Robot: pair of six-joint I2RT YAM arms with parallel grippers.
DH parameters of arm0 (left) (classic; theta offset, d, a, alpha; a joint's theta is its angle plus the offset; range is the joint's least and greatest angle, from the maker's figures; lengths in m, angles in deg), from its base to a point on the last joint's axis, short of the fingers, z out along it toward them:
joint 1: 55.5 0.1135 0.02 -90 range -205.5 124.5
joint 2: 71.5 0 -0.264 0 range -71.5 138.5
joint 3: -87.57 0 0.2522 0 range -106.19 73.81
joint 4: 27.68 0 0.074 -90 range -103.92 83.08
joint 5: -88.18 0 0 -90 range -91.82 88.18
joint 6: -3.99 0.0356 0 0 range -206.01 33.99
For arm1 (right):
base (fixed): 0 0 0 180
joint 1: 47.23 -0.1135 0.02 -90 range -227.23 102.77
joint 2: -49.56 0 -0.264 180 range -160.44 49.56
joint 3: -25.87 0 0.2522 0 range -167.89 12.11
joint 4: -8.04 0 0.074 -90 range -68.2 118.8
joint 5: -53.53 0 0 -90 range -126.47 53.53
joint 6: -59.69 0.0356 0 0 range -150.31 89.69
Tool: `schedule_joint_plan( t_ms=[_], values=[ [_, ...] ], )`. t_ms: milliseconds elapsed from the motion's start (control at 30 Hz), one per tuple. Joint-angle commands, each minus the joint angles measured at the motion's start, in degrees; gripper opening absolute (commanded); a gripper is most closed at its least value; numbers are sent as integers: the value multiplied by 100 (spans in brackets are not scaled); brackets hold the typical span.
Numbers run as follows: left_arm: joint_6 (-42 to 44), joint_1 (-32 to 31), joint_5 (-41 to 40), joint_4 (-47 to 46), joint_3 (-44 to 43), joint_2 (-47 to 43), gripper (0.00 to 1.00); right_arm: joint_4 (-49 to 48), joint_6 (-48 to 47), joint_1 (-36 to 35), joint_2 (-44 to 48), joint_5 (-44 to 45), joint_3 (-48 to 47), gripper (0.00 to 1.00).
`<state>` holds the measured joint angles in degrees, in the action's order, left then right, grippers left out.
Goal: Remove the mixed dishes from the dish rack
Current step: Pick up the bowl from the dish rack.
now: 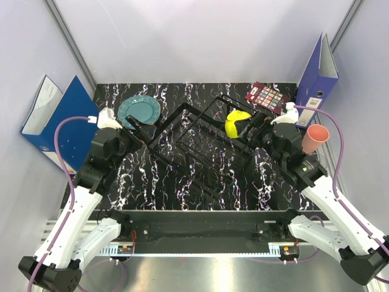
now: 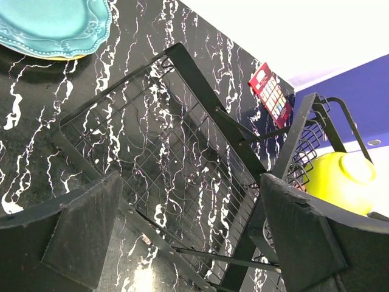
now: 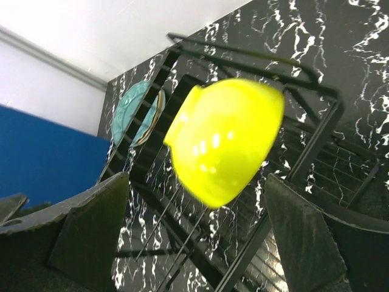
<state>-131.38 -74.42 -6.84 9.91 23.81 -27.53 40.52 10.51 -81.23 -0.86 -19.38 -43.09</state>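
Note:
The black wire dish rack [image 1: 200,146] lies across the middle of the marbled table. A yellow-green bowl [image 1: 237,123] leans on its side in the rack's right end. My right gripper [image 1: 253,129] is open just right of it. In the right wrist view the bowl [image 3: 225,140] hangs above the gap between the fingers [image 3: 91,231], untouched. My left gripper [image 1: 142,131] is open and empty at the rack's left end, over the wire grid [image 2: 182,140]. A teal scalloped plate [image 1: 139,110] lies flat at back left, a cream edge under it. A pink cup [image 1: 314,139] stands at the right.
A blue ring binder leans on the left wall. Another binder [image 1: 319,76] stands at the back right. A red colour card [image 1: 267,96] lies beside it. Walls close in the table on three sides.

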Motion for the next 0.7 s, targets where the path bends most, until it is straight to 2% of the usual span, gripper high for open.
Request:
schedule_joint_plan(
  t_ms=[0, 367, 667],
  values=[
    [-25, -42, -61, -388, 95, -37, 99, -448, 224, 358, -118, -187, 88, 99],
    [-69, -95, 1, -476, 227, -11, 99, -1449, 286, 631, -171, -882, 509, 100],
    [-113, -112, 62, -555, 298, -2, 99, -1723, 198, 631, -65, -1110, 537, 99]
  ],
)
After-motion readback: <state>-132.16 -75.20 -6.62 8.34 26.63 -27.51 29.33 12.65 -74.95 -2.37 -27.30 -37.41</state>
